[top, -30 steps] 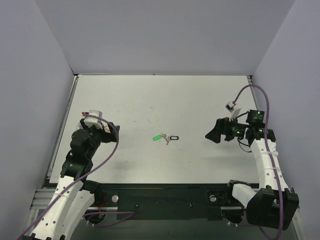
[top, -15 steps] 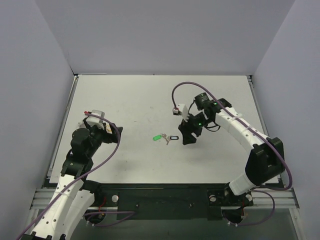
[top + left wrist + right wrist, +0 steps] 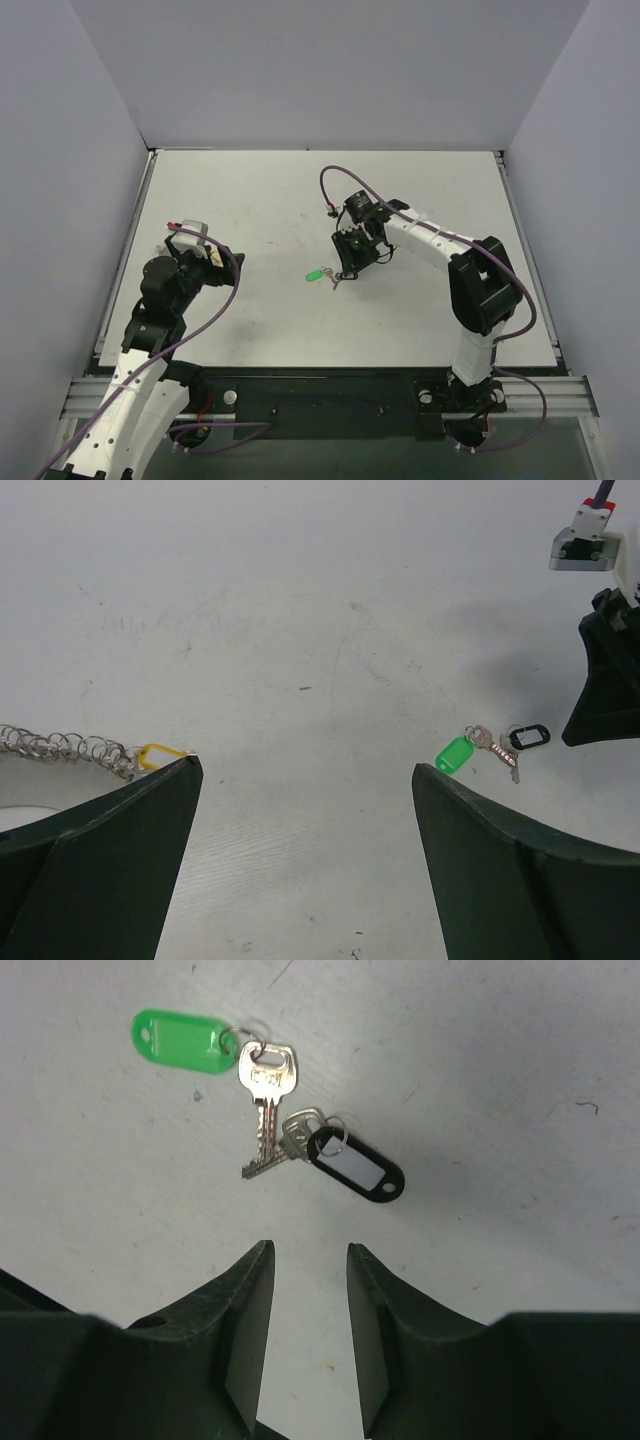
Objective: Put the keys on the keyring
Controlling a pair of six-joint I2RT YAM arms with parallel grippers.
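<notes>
Two small silver keys [image 3: 265, 1080] lie together on the white table, one on a bright green tag [image 3: 180, 1040], the other on a black-rimmed tag [image 3: 358, 1167]. From above the green tag [image 3: 314, 273] marks them near the table's middle. My right gripper [image 3: 308, 1252] hovers just beside the black-rimmed tag, its jaws narrowed to a small gap with nothing between them. The keyring [image 3: 60, 746], a silvery wire coil with a yellow tag [image 3: 155, 755], lies by my left gripper [image 3: 308, 768], which is wide open and empty. The keys [image 3: 490, 742] also show in the left wrist view.
The right arm [image 3: 440, 245] reaches across the table from the right side to the middle. The left arm [image 3: 165, 290] stays over the left side. Grey walls enclose the table on three sides.
The right arm swung from the table's right side to the keys in the middle, and its jaws narrowed. The left arm barely moved.
</notes>
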